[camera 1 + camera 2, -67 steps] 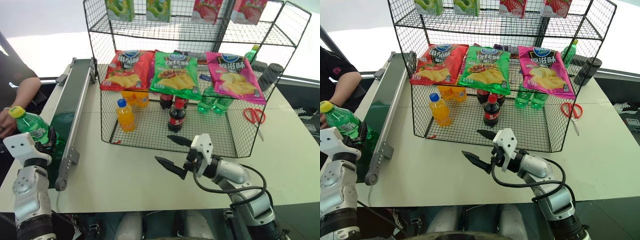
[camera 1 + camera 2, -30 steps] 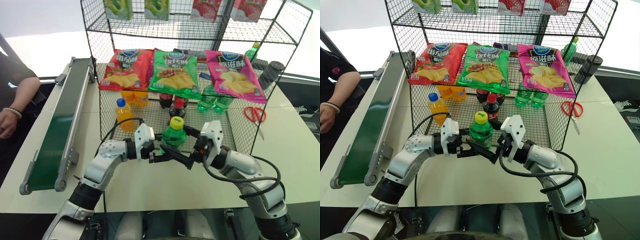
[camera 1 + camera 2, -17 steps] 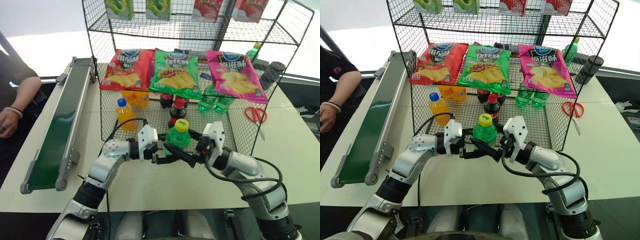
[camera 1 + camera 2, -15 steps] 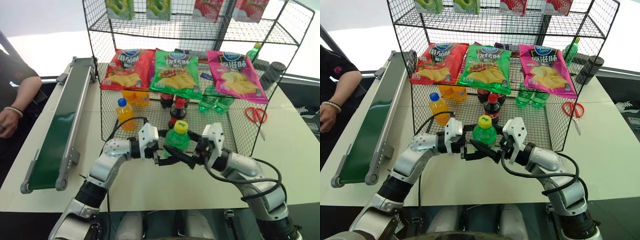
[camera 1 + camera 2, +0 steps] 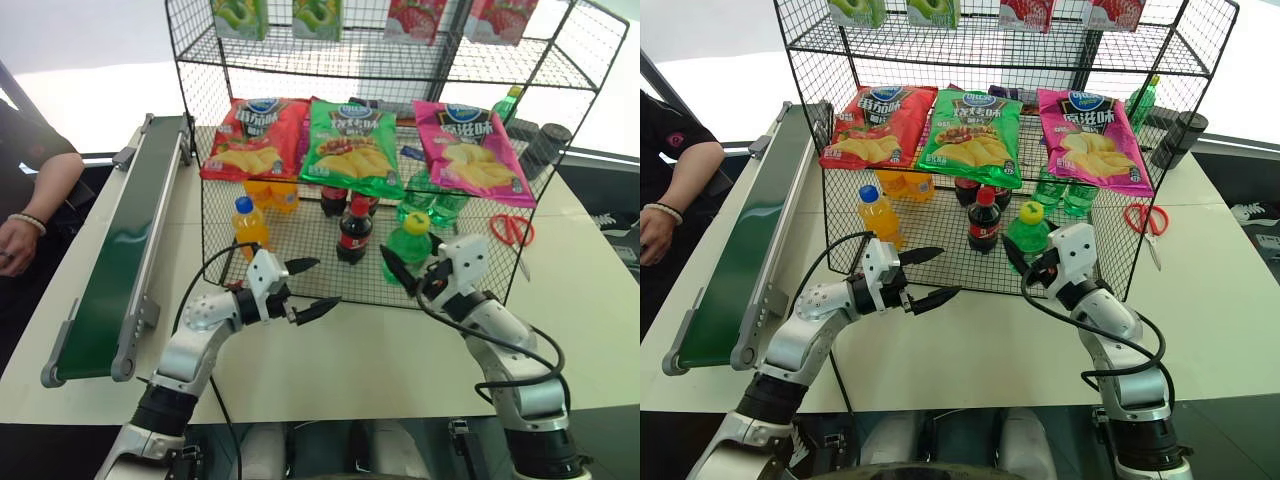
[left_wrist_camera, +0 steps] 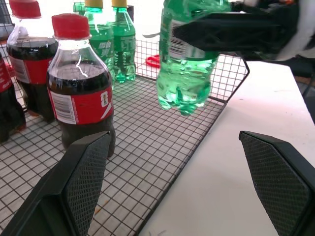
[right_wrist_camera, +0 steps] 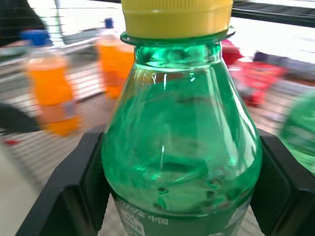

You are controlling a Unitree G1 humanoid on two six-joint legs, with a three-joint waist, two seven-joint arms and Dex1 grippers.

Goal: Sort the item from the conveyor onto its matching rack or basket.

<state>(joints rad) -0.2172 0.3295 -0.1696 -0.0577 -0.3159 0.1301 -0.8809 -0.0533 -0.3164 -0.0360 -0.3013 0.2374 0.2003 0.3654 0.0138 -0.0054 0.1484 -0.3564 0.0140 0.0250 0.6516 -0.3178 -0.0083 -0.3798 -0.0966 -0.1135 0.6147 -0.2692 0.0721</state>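
Green translucent plastic soda bottle with yellow screw cap point(image 5: 1027, 232) is off the long dark green conveyor belt with grey side rails point(image 5: 110, 268), which I read as bare. Pickup is done; placement is not.

Right tool point(image 5: 1025, 262): black fingers clamped on the bottle body, one on each side in the right wrist view. Bottle upright, carried clear of the white bench point(image 5: 400, 350), at the front edge of the lowest tier of the large black wire-grid rack point(image 5: 1105, 262). Left wrist view shows its base hanging above the wire floor near that front edge.

Left tool point(image 5: 303, 288): fingers wide apart, holding nothing, hanging over the bench just in front of the rack, at about 9 o'clock from the bottle.

Matching spot, my judgement: the two green bottles with yellow caps point(image 5: 428, 205) standing on the same tier, at about 12 o'clock from the carried one. The dark cola bottle with red cap point(image 5: 354, 230) stands just beside, at 9 o'clock; the orange drink bottle with blue cap point(image 5: 248, 224) well beyond it.

Left to do: carry the bottle in toward the green pair, set it down upright, release, withdraw. Risk: clipping the cola bottle.
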